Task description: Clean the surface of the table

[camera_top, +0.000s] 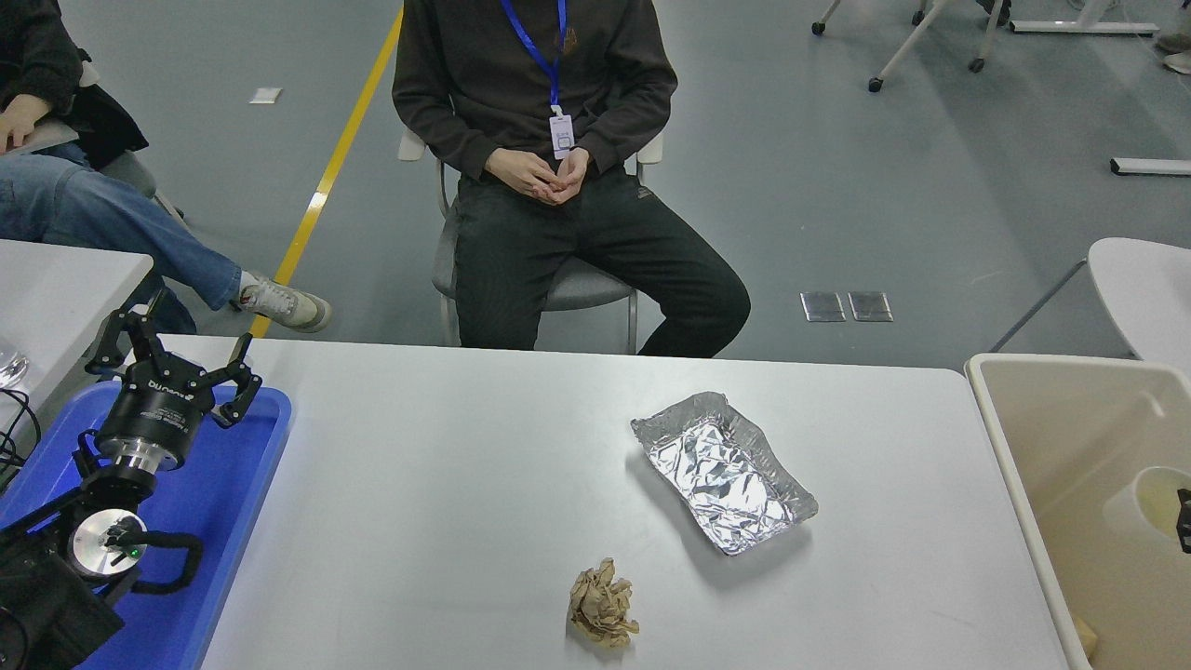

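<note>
The table surface (447,484) is a wide, light grey-white top. On it lie a crumpled silver foil tray (724,473) right of centre and a ball of crumpled brown paper (603,605) near the front edge. My left gripper (177,346) is parked open and empty over the blue tray (251,465) at the lower left. Only a black sliver of my right gripper (1184,521) shows at the right edge, over the beige bin (1010,437) and next to a white cup (1143,498). Whether it holds the cup is hidden.
A person sits on a chair (558,288) at the far side with hands clasped, away from the table. Another person's legs (112,233) are at the upper left. A second table's corner (65,288) adjoins the blue tray.
</note>
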